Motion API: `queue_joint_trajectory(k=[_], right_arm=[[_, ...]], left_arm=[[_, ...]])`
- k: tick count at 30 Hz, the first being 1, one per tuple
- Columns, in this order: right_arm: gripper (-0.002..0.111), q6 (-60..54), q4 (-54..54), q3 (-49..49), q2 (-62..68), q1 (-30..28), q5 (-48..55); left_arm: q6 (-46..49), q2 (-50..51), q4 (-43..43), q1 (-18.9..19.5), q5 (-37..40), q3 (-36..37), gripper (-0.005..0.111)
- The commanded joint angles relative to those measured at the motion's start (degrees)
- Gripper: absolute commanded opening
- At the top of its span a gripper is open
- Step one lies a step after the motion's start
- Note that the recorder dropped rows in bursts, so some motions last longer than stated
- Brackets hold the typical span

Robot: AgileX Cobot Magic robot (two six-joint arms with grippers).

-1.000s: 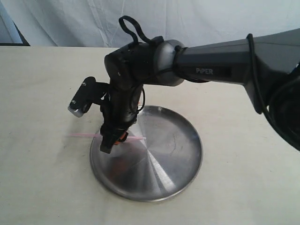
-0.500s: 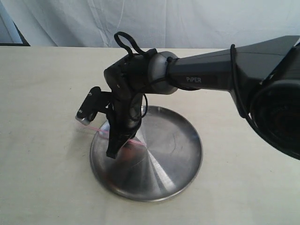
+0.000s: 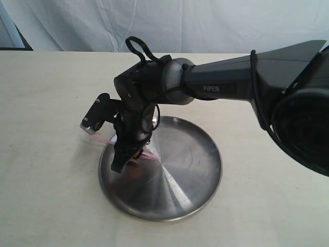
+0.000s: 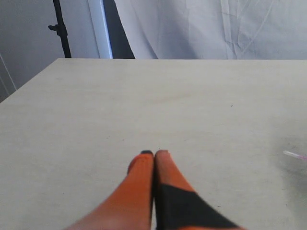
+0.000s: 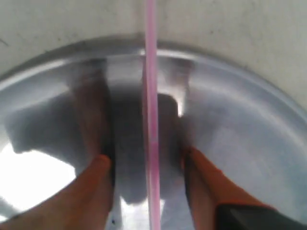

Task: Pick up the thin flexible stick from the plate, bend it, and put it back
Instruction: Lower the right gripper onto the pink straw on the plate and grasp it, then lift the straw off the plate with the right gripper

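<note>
Here the right arm (image 3: pixel 226 87) reaches over the plate (image 3: pixel 195 170), wrist bent steeply down, its end effector (image 3: pixel 126 160) spread open at the plate's rim, the thin flexible stick (image 3: pixel 150 155) running ungripped between its fingers (image 5: pixel 98 187) across that rim.

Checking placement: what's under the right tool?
The plate, with the thin flexible stick crossing between the open fingers of the right tool. Whether stick touches plate is hidden.

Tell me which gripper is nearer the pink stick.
Right. The right gripper straddles the stick above the plate, fingers open either side of it. The left gripper is shut over the table, away from the stick.
</note>
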Motion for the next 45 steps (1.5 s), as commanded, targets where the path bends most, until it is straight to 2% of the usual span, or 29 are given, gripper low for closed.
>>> queue_joint_trajectory(k=[1,5,9,13,24,34,41,45], right_arm=[[0.052,3.3,-1.3,-0.2,0.1,0.0,-2.7],[0.035,4.4,-2.5,-0.2,0.8,0.0,-3.0],[0.013,4.4,-2.5,-0.2,1.8,0.1,-2.1],[-0.001,4.4,-2.7,-0.2,2.4,0.3,-1.0],[-0.001,5.8,-2.7,-0.2,-0.1,0.2,3.2],[-0.001,8.8,-3.4,-0.1,-14.9,0.2,4.8],[-0.001,8.8,-1.8,1.4,-23.8,0.2,10.8],[-0.001,8.6,0.6,5.8,-30.0,0.2,11.0]], left_arm=[[-0.4,-0.3,0.2,0.0,-0.8,0.1,0.0],[-0.4,-0.3,0.2,0.0,-0.8,0.1,0.0],[-0.4,-0.3,0.2,0.0,-0.8,0.1,0.0],[-0.4,-0.3,0.2,0.0,-0.8,0.1,0.0],[-0.4,-0.3,0.2,0.0,-0.8,0.1,0.0],[-0.4,-0.3,0.2,0.0,-0.8,0.1,0.0],[-0.4,-0.3,0.3,0.0,-0.8,0.1,0.0],[0.5,-0.3,4.2,0.0,-4.9,0.1,0.0]])
